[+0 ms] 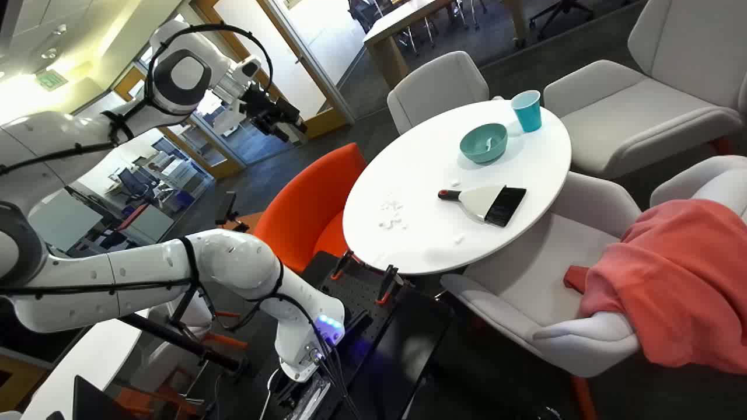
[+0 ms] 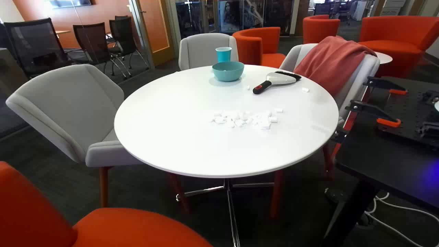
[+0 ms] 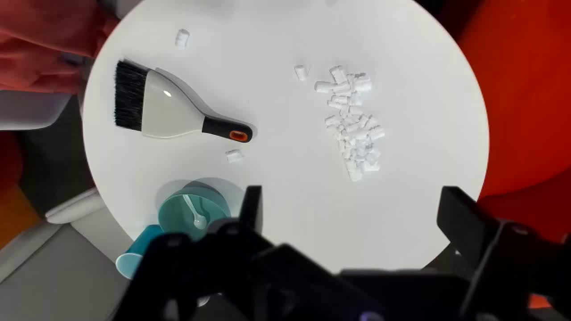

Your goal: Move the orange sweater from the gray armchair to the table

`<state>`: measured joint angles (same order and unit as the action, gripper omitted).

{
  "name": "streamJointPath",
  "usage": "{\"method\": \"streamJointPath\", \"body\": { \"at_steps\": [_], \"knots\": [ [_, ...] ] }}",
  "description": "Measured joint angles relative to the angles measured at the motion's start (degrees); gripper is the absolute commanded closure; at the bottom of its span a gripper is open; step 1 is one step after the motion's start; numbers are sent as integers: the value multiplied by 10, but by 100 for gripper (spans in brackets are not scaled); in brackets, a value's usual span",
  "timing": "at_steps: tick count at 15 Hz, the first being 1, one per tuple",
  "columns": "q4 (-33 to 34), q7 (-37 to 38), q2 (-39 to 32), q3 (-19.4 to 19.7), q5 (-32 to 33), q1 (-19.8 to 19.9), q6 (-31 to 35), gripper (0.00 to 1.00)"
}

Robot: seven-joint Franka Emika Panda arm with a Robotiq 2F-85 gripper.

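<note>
- Progress, judged: transfer not begun; orange sweater (image 1: 677,280) lies draped over the back of the gray armchair (image 1: 534,280), a small red corner showing on the seat side in an exterior view
- Destination: round white table (image 1: 402,163); in the wrist view the sweater shows just past its rim, contact cannot be told
- Robotiq gripper (image 3: 350,209): fingers spread wide, nothing held between them; in an exterior view it hangs well apart from the sweater
- Left to do, judged: reach the knit, pinch a thick fold, lift it off the chair back, carry it over the rim, lay it down, release
- Hand brush (image 3: 183,111) lies near the rim on the sweater's side, bristles toward it; likeliest snag for trailing cloth
- Heap of small white pieces (image 3: 354,131) plus a few strays, material unclear; would probably scatter or get covered
- Teal bowl (image 1: 483,143) with white spoon (image 3: 199,221) inside, upright turquoise cup (image 1: 527,114) near it; swinging cloth could tip the cup
- Bright orange chair (image 1: 309,204) beside the table, probably out of the path
</note>
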<state>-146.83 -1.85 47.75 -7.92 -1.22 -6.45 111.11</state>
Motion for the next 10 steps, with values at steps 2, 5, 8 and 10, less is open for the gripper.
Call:
{"method": "streamJointPath", "body": {
  "at_steps": [2, 5, 8, 10],
  "knots": [
    [0, 0, 0, 0, 0, 0, 0, 0],
    [0, 0, 0, 0, 0, 0, 0, 0],
    [0, 0, 0, 0, 0, 0, 0, 0],
    [0, 9, 0, 2, 3, 5, 1, 0]
  ]
}}
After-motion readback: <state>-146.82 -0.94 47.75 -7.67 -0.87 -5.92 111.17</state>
